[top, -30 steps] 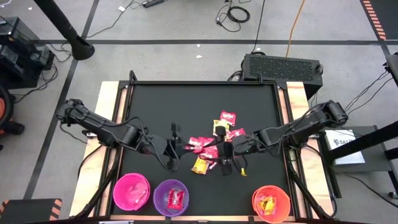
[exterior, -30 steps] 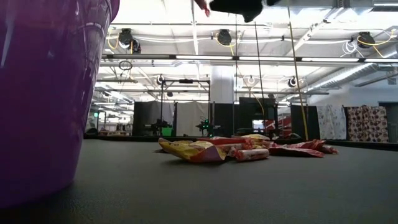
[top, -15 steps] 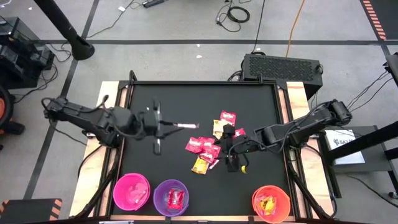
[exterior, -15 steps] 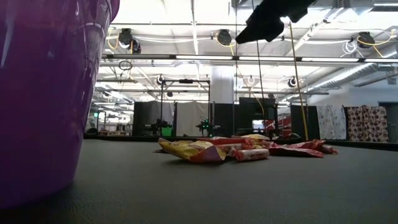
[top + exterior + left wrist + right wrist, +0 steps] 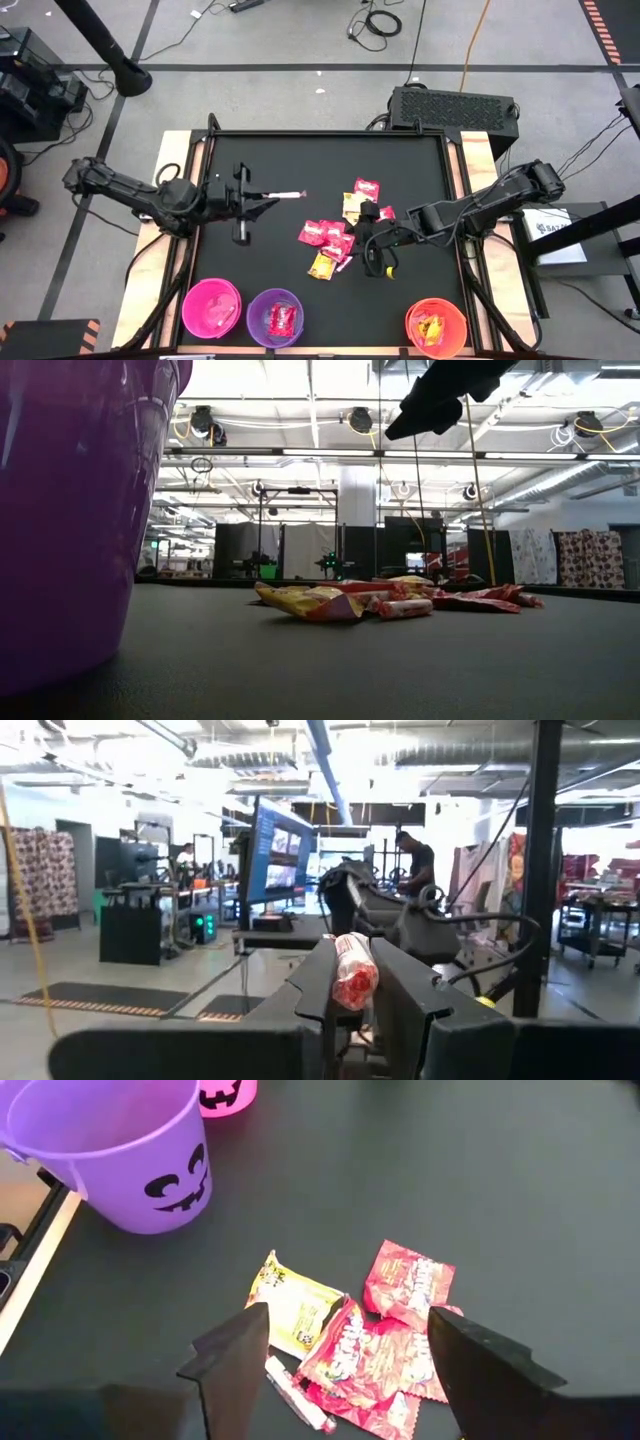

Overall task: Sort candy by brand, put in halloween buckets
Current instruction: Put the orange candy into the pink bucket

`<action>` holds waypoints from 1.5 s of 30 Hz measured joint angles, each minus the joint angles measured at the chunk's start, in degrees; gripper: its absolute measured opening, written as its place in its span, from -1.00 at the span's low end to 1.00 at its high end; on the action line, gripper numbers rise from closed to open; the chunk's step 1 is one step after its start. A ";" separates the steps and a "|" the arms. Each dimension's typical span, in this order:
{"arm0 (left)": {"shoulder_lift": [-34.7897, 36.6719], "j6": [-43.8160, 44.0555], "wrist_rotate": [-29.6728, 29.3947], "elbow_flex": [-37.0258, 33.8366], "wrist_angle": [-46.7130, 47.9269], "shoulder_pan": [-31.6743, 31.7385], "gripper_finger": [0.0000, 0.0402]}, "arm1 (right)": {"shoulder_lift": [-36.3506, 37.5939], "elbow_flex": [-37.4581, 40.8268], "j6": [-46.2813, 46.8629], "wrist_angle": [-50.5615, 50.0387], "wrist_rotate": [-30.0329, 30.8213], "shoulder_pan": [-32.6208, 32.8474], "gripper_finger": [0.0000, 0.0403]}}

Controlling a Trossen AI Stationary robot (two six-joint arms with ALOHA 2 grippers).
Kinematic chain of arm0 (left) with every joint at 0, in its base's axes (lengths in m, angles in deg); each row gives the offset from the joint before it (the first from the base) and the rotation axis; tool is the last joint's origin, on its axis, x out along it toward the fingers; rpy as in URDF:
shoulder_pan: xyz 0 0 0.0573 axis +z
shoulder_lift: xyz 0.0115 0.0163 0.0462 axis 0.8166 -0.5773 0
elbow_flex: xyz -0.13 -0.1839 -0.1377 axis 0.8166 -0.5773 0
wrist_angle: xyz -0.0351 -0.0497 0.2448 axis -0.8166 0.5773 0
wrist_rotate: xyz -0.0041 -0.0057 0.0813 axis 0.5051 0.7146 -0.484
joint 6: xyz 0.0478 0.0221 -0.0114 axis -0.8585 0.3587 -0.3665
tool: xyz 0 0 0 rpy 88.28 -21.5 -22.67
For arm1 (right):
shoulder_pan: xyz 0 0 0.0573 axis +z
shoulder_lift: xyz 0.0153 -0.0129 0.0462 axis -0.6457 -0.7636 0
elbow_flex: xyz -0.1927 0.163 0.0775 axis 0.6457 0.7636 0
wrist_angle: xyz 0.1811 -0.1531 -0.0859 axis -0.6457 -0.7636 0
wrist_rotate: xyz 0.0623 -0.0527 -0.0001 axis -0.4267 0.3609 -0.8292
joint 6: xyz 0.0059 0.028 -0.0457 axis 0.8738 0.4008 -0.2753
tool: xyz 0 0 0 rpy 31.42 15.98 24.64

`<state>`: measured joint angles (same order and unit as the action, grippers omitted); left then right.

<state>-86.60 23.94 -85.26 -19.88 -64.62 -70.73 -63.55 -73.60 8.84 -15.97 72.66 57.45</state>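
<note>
My left gripper (image 5: 268, 196) hovers over the table's left half, shut on a pale pink-white candy stick (image 5: 290, 195). The rest of the candy (image 5: 335, 238), red and yellow packets, lies in a loose pile at the table's middle. My right gripper (image 5: 380, 262) hangs open just above the pile's right side; its fingers straddle red packets (image 5: 375, 1365) without touching them. The pink bucket (image 5: 211, 308), the purple bucket (image 5: 274, 316) and the orange bucket (image 5: 436, 326) stand along the near edge. My left gripper pinches one end of the candy stick (image 5: 352, 982) between its two fingers (image 5: 312, 988). The fingers point about level toward the table's right, along the stick. The stick juts out past the fingertips, lifted clear of the table.
The purple bucket (image 5: 120, 1150) holds a red packet and the orange bucket a yellow one. A yellow packet (image 5: 292, 1305) and a pale stick (image 5: 296, 1396) lie at the pile's near side. Bare black table lies at the far side and between the buckets.
My left gripper has risen from beside the pile and drawn back toward the table's left and far side, tipping up from pointing down to about level. It has carried the pale candy stick with it, lifted clear of the table.
</note>
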 joint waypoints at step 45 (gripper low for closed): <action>11.04 34.30 -4.27 12.74 87.05 0.20 -0.60 | 0.00 0.00 5.94 -3.13 -0.18 0.12 0.27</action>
<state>-75.56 58.24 -89.53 -7.14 22.43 -70.53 -63.55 -73.60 14.78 -19.10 72.48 57.57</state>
